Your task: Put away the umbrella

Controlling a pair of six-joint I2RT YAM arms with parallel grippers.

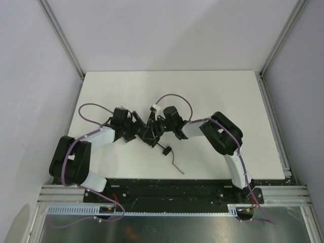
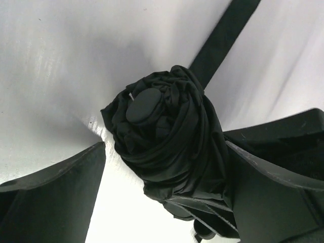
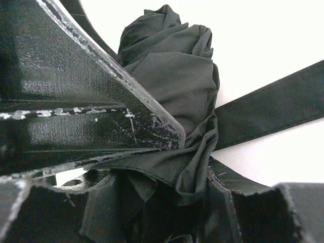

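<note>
Mid-frame in the top view, umbrella (image 1: 151,132) sits bundled on table (image 1: 228,101) between both arms. Left gripper (image 2: 164,152) spread, one finger clear of fabric; right gripper (image 3: 197,157) pinching canopy. Canopy rolled; strap (image 2: 223,35) loose, so tying and stowing probably remain.

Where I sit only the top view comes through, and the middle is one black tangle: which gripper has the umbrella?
Observer: The right gripper. Its wrist view shows its jaws pinching the umbrella by the canopy fabric.
Operator: And the left one?
Observer: The left gripper stands open around the rolled canopy. Bare table shows between one finger and the fabric.
Operator: Is the canopy rolled tight?
Observer: Loosely. The folds spiral around a round cap at the end facing the left wrist camera.
</note>
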